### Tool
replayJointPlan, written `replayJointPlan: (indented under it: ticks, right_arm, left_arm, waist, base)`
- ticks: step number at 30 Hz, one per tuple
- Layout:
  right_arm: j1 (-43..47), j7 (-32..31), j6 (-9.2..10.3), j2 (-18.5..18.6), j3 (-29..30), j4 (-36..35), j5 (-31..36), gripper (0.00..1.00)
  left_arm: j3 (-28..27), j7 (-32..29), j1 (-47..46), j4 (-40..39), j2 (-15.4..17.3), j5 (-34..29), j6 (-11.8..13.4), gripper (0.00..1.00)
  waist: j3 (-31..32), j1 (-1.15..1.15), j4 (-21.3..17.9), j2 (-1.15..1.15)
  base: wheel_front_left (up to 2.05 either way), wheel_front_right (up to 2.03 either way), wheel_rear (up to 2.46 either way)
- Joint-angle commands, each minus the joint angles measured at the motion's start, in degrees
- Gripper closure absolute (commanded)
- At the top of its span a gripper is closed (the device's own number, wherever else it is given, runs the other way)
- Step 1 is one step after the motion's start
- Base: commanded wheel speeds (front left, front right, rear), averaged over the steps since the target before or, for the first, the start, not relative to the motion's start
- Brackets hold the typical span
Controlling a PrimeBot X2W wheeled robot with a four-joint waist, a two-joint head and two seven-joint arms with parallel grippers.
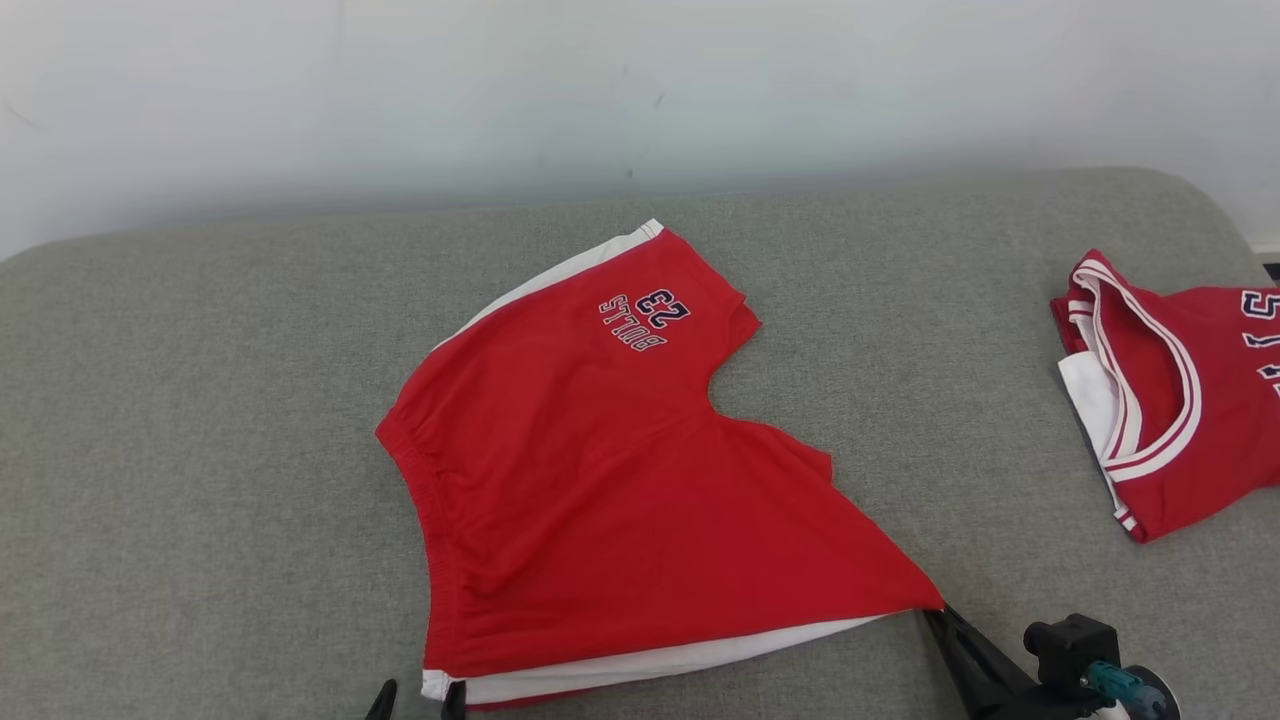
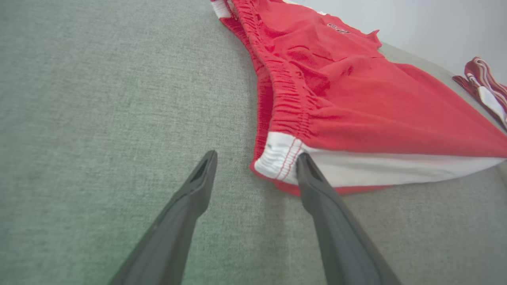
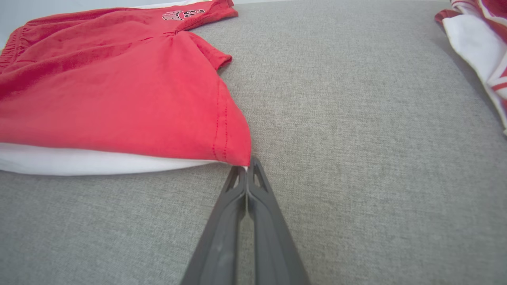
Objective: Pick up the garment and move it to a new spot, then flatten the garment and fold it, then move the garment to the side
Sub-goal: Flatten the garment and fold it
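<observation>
A: Head: shorts (image 1: 600, 480) lie mid-cushion (image 1: 200, 450); flattening step. The right gripper (image 1: 935, 612) sits low at the leg hem (image 1: 880, 590), cloth taut.
B: Left wrist: left gripper (image 2: 257, 156) spread, waistband corner (image 2: 277, 158) touching one finger. Reach further in before closing.
A: Right wrist: fingers (image 3: 225, 221) together, clamped on that hem's corner. Pull level, outward.

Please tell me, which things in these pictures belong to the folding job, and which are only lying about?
Belonging to the job:
red shorts, spread on the grey cushion
right gripper, shut on a hem corner of the shorts
left gripper, open at the white waistband corner

Only lying about:
red jersey, at the right of the cushion, apart from the shorts
</observation>
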State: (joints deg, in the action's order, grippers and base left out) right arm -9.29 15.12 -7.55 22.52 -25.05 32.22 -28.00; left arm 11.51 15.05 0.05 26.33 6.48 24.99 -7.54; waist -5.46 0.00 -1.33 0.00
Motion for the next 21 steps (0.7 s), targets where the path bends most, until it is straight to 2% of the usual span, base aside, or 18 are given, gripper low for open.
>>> replayJointPlan:
  ticks: [1,9,21]
  right_arm:
    - [0.2,0.0,0.16,-0.4,0.3,0.4,0.6,1.00]
    - [0.5,0.0,0.16,-0.7,0.9,1.8,1.2,1.00]
    - [0.1,0.0,0.16,-1.6,0.3,2.8,1.6,1.00]
  left_arm:
    - [0.7,0.2,0.6,-0.8,0.5,-0.3,0.1,0.00]
    - [3.9,0.2,1.0,-3.1,1.5,1.3,0.1,0.00]
    - [11.8,0.2,0.1,-6.0,5.7,6.9,0.1,0.00]
  waist:
    - [0.1,0.00,0.0,0.00]
    - [0.8,0.00,-0.2,0.00]
    - [1.3,0.00,0.0,0.00]
  base:
    - [0.00,0.00,0.00]
    - [0.00,0.00,0.00]
    - [0.00,0.00,0.00]
